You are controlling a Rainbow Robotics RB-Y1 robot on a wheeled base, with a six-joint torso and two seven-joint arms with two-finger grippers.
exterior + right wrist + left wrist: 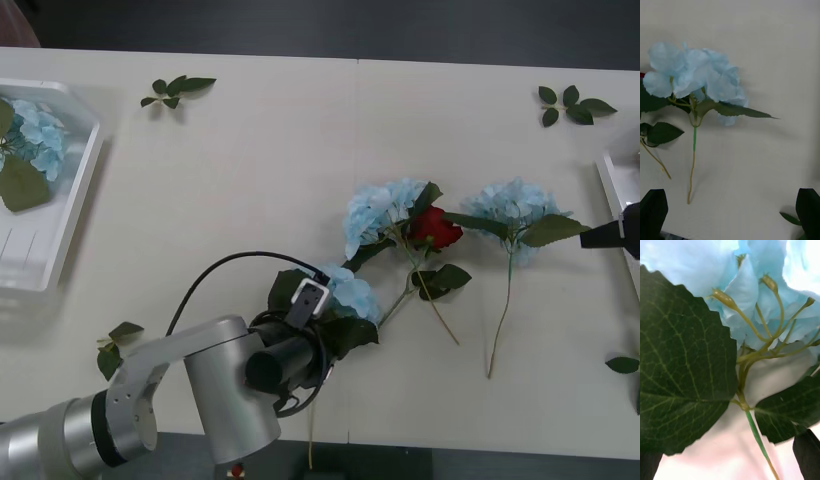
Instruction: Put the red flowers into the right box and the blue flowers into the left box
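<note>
No text, label, brand, number or sign can be read anywhere in these views.

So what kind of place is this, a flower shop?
Probably not a shop, more likely a robot practice table. The blue flowers and a red rose look artificial and lie loose on a plain table, with a white basket for sorting and the left gripper reaching over one.

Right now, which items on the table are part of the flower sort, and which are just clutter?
Job items:
- blue flowers on the table, plus one in the left box
- red flower
- left box
- right box
- left gripper at a blue flower
- right gripper beside the right box

Lying about:
- loose leaf sprigs
- table
</note>
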